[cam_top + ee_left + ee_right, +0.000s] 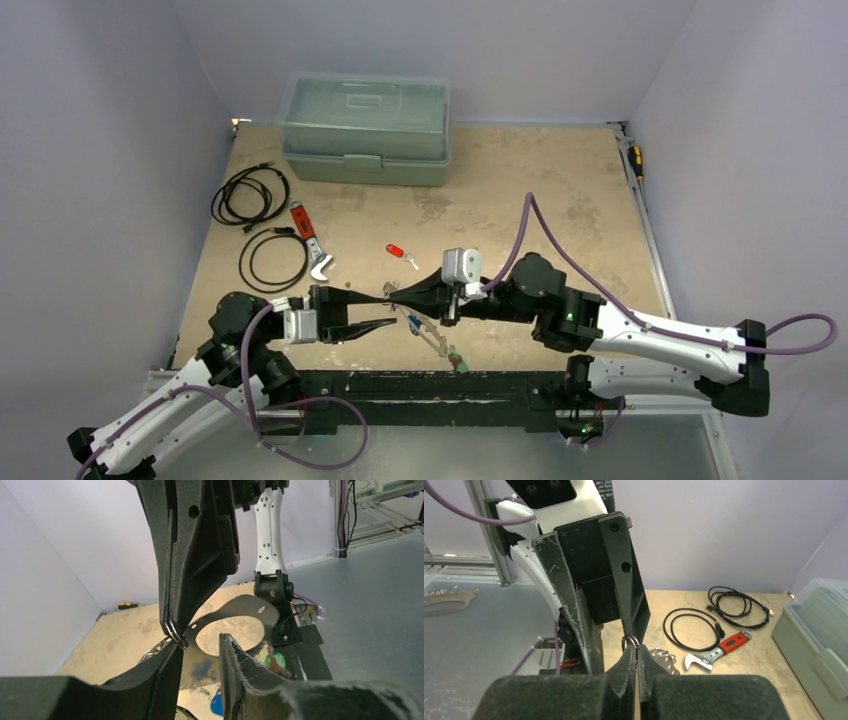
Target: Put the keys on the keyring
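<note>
Grip status: the black two-finger right gripper [636, 652] is clenching its jaws fully on the thin silvery-grey wire loops of the keyring [178, 637], pinching them at the very fingertips. The black left gripper [200, 642] is standing partly released and is holding nothing. One of its fingers is touching the loops from the side, and the gap between its jaws is lying just beside the ring, not around it.

Both grippers are pointing at each other along one left-to-right line above the sand-coloured tabletop [560, 180], tip to tip, near the front edge. The keyring is sitting at that meeting point, lifted off the surface. A flat silvery metal plate with a large oval hole is hanging from it toward the near edge, with a blue-headed key [413, 322] and a green-headed key [462, 368] lying along it. Whether these are threaded on cannot be told.

A small silver key with a red plastic head [397, 252] is lying loose on the table just beyond the meeting point, its long axis running slantwise, head to the left. Judged from this layout, the left arm is the free one, so the fetch is probably falling to it while the right is presenting the ring.
</note>
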You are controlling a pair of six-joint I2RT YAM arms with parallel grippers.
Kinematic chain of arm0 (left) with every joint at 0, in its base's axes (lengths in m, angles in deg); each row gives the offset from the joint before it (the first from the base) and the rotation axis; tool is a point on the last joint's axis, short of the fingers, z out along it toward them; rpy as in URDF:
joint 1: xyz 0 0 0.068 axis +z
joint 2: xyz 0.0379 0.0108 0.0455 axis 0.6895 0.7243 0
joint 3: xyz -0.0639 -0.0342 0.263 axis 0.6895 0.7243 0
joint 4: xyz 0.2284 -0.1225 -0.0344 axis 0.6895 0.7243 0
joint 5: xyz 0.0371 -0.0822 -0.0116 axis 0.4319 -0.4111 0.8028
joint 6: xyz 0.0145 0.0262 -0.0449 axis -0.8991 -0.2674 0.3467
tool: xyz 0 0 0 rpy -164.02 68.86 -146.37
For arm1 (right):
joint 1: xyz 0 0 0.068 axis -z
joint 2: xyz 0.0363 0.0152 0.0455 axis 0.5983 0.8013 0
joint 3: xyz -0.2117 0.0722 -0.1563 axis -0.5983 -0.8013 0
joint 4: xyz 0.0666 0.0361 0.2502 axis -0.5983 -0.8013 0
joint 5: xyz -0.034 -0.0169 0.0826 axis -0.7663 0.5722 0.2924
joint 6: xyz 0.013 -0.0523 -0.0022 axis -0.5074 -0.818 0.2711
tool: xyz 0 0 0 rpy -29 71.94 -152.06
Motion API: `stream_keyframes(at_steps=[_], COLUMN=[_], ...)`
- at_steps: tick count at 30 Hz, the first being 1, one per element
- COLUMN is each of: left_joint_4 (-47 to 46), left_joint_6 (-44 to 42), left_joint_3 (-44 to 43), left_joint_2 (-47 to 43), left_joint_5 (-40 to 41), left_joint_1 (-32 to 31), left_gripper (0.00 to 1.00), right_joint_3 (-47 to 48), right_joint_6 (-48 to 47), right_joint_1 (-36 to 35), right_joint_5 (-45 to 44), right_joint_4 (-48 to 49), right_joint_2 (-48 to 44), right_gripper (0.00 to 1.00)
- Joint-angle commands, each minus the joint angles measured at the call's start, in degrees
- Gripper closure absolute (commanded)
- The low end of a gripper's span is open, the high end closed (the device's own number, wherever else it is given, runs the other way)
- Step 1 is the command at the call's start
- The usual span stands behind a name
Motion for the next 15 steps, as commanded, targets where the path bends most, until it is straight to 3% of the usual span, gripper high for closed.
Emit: stream_keyframes(at_steps=[1,15], left_joint_4=[3.2,18.8], left_joint_6=[-3.3,-8.2], left_joint_3=[-3.2,-12.0], left_joint_2=[1.5,7.4], left_joint_5=[2.0,3.7], left_joint_1=[-0.2,-0.2], left_gripper=[0.67,0.74], right_joint_3=[3.0,5.9], right_joint_6=[-1.5,-3.6], right_joint_1=[0.0,0.2], right_joint_5=[0.1,-0.3], right_joint_4=[-4.4,-11.2], right_joint_2=[0.4,-0.2], right_gripper=[1.00,1.00])
